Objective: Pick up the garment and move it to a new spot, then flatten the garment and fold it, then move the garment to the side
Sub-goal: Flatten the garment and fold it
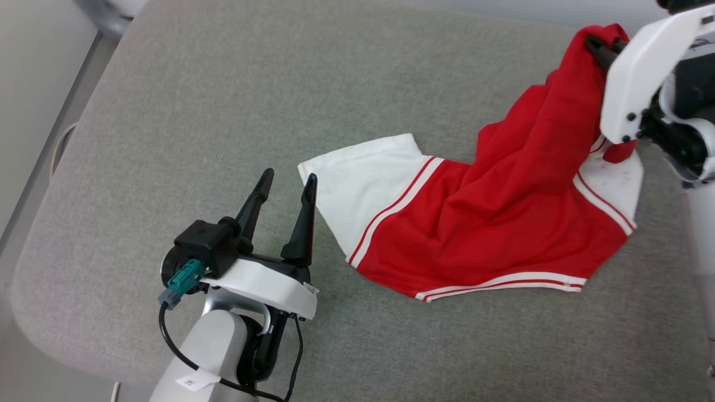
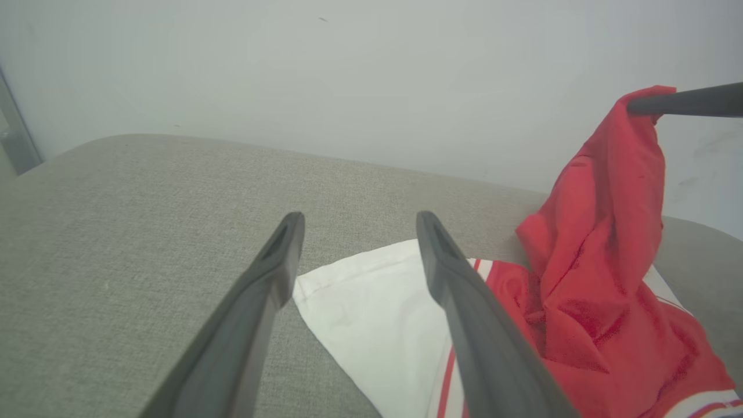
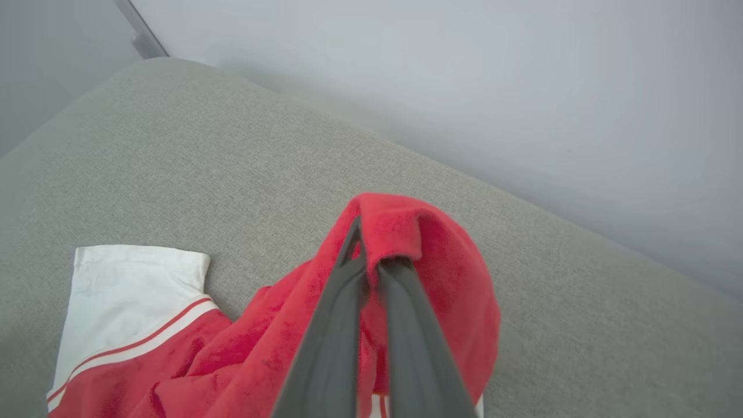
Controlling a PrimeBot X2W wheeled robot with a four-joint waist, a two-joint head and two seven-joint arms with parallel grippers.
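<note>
The garment (image 1: 491, 223), a red shirt with white sleeves and red-and-white striped trim, lies partly spread on the grey cushioned surface (image 1: 223, 111); no lettering shows. My right gripper (image 1: 600, 50) is shut on a fold of its red cloth and holds that part lifted at the upper right, the cloth draping down to the surface. From the right wrist, red fabric (image 3: 400, 232) wraps over the closed fingertips. My left gripper (image 1: 287, 181) stands open just left of the white sleeve (image 1: 363, 184), its right finger at the sleeve's edge. The left wrist view shows the sleeve (image 2: 371, 302) between the spread fingers.
The grey cushion's rounded left edge (image 1: 50, 223) drops to a pale floor, and its front edge runs along the bottom. A pale wall (image 2: 371, 75) rises behind the cushion. Bare cushion stretches to the left and behind the garment.
</note>
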